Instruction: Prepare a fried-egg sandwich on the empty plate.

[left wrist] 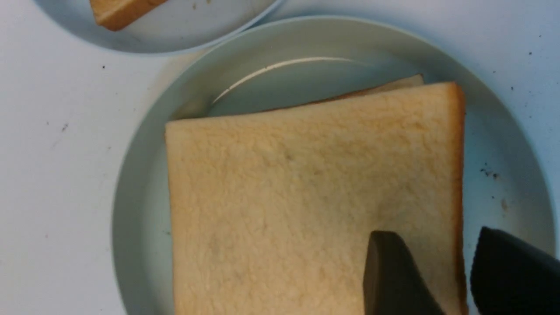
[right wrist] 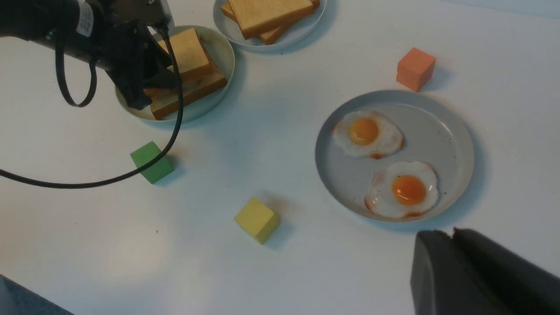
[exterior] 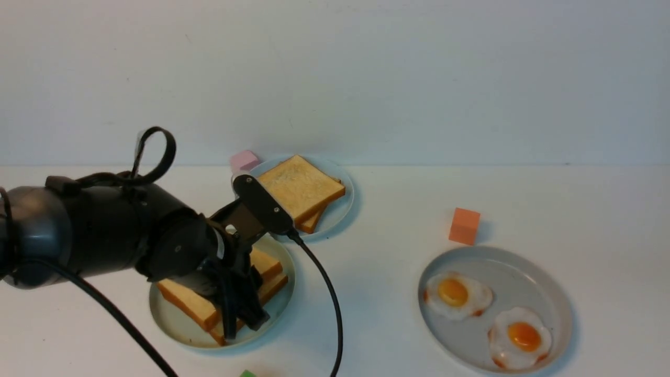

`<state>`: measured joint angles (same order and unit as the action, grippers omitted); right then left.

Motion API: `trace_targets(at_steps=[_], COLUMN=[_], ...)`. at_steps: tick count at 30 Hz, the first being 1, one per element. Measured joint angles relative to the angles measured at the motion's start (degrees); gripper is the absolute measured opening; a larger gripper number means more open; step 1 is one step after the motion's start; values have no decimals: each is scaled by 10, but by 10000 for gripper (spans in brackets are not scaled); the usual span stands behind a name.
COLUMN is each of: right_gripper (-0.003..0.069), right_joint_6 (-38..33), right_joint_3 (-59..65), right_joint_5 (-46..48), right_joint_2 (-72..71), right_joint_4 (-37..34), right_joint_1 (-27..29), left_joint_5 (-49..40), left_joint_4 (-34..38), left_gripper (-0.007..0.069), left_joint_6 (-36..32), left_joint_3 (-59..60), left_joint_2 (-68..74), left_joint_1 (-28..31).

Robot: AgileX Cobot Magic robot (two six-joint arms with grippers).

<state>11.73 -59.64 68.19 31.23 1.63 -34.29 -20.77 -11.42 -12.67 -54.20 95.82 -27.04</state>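
Note:
The mint-green plate (exterior: 172, 322) holds two toast slices, the top slice (exterior: 264, 262) lying askew on the lower one (right wrist: 192, 89). No egg shows between them. My left gripper (exterior: 243, 319) is down over the plate's near side. In the left wrist view its jaws (left wrist: 431, 236) stand apart astride the top slice's (left wrist: 306, 197) crust edge, one finger over the toast and one over the plate (left wrist: 144, 175). Two fried eggs (exterior: 455, 293) (exterior: 521, 335) lie on the larger grey-blue plate (exterior: 528, 272). My right gripper (right wrist: 453, 234) is shut and empty, high above the table.
A stack of plain toast (exterior: 301, 186) sits on the smaller grey-blue plate (exterior: 340, 209) behind the mint plate. Loose blocks: pink (exterior: 243, 159), orange (exterior: 464, 225), green (right wrist: 151, 162), yellow (right wrist: 257, 218). The left arm's black cable (exterior: 330, 293) hangs between the plates.

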Motion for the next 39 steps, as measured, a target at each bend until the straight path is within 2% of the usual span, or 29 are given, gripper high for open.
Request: trace_targets(at_steps=[1,4,8,11,13,14,16,18,19,20,24,26,30,39], right_gripper=[69,71,77,80,82,83,85,86,87,88,92,93,99,110], right_joint_6=[0,0,0,0,0,0,0,0,0,0,0,0,0,0], right_joint_3=[0,0,0,0,0,0,0,0,0,0,0,0,0,0], right_joint_5=[0,4,6,6,6,6,6,6,6,6,6,6,7,11], right_joint_2=[0,0,0,0,0,0,0,0,0,0,0,0,0,0], right_joint_4=[0,-1,-2,-2,-2,-3,-4,-4,-4,-4,-7,-8,-16,-16], right_joint_1=[0,0,0,0,0,0,0,0,0,0,0,0,0,0], left_joint_5=[0,-12,-19,-37,-63,-64,-71,-73,-71,-72,-30,-14,59,92], left_joint_4=[1,23,77,150,187,190,212,222,225,225,232,236,267,278], left_gripper=[321,402,423,359,239,227,85,-1,-13,-13,-13,-13,-13,-13], left_joint_6=[0,14,39,63,68,68,69,69,69,69,71,71,71,71], left_joint_3=[0,0,0,0,3,3,27,62,95,95,234,264,388,509], left_joint_2=[0,-25,-99,-223,-316,-325,-419,-495,-552,-552,-725,-757,-879,-931], left_joint_1=[0,0,0,0,0,0,0,0,0,0,0,0,0,0])
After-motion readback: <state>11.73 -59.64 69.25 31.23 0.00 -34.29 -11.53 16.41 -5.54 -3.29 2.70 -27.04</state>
